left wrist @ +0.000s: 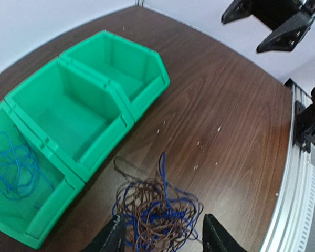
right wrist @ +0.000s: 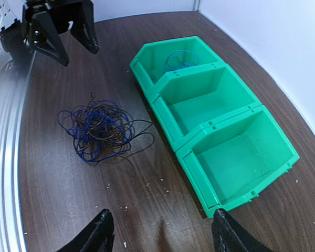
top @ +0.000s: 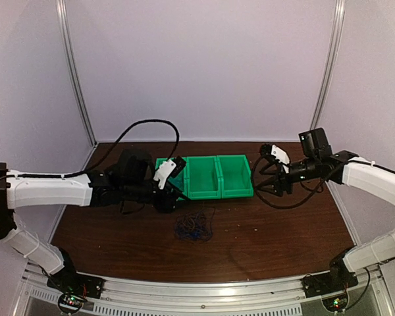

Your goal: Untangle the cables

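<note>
Three green bins (right wrist: 199, 113) stand side by side in a row across the middle of the table (top: 283, 230), their walls touching. Pale specks (left wrist: 198, 143) are scattered on the wood in front of them, and a metal rail (top: 204, 289) runs along the near edge.

The tangle of cables (right wrist: 97, 128) lies on the table just in front of the bins, near the left end of the row but not touching it. It is a loose, rounded knot of thin brown and blue wires, with a few brown loops straying out toward the bins. One blue cable (left wrist: 13, 163) lies coiled alone in the end bin on the left.

The left fingers (left wrist: 113, 239) hang spread apart over the tangle, gripping nothing. The right fingers (right wrist: 97, 233) hover near the row's right end, well apart from the tangle, wide apart and empty.
</note>
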Robot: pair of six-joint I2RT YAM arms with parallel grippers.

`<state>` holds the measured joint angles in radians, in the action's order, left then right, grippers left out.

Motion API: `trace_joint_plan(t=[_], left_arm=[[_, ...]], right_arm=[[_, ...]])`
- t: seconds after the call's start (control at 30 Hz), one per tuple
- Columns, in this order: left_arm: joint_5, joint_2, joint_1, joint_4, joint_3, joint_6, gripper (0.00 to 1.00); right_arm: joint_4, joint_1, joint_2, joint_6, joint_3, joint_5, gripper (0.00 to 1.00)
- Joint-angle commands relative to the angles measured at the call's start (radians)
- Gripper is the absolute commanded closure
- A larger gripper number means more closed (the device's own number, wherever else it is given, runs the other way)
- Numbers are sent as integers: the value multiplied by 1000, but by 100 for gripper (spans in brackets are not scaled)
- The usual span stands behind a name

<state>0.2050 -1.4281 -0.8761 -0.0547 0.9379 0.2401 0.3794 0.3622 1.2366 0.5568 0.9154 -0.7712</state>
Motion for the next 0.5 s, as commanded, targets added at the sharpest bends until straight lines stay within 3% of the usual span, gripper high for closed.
trace_joint_plan(t=[0.0,0.13,0.3,0.47], left_arm=[[68,53,9,30,-112,-28,49],[54,94,10,91,-206,-22,46],[35,20,10,103,-203,-20,45],[5,-37,20,174,-224,-1,48]], right_arm=[[60,125,69,61,75,33,32],[47,250,162,77,132,39,28],[33,367,309,59,235,35,25],[8,390,454,21,323,41,25]])
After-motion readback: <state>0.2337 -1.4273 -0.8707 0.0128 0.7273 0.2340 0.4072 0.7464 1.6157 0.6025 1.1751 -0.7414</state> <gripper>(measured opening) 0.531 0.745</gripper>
